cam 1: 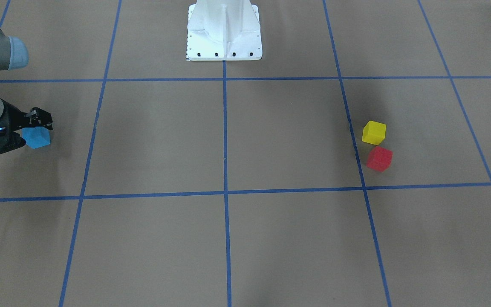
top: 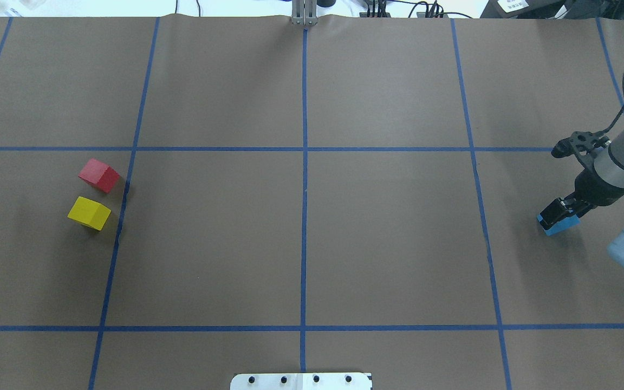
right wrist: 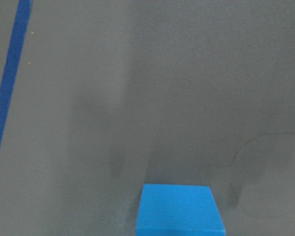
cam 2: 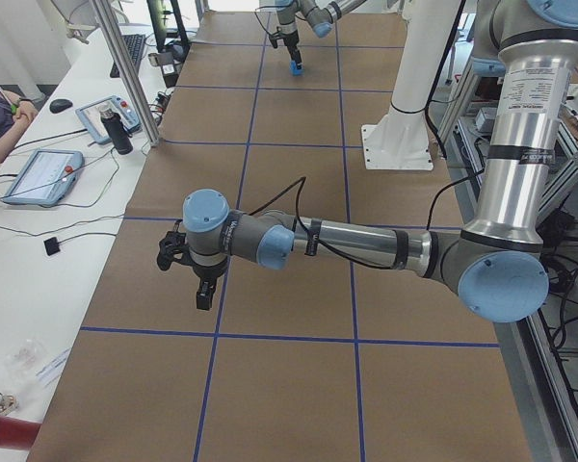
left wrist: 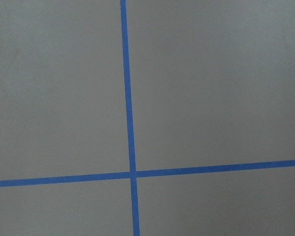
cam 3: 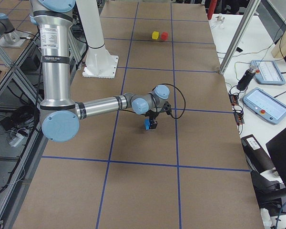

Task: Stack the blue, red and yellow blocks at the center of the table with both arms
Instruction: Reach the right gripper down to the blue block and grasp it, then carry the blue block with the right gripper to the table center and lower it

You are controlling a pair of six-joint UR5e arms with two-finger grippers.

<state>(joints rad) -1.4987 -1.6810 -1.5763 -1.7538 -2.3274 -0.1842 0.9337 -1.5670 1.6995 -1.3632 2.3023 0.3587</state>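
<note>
**A:** where's the blue block (top: 562, 225) at?

**B:** It's a matte, sharp-edged cube way out at the robot's right end of the brown paper table (top: 388, 238), between the right gripper's open fingers. The black fingers hide most of its top. The red block (top: 98, 175) and yellow block (top: 89, 213) are the same kind of cube, just beside each other at the left end.

**A:** left gripper (cam 2: 204, 292)?

**B:** It only shows in the side cam, so can't tell if it's spread or closed.

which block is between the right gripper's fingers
The blue block, alone on the robot's right, with the right gripper around it. The red block and yellow block sit together far off.
</note>
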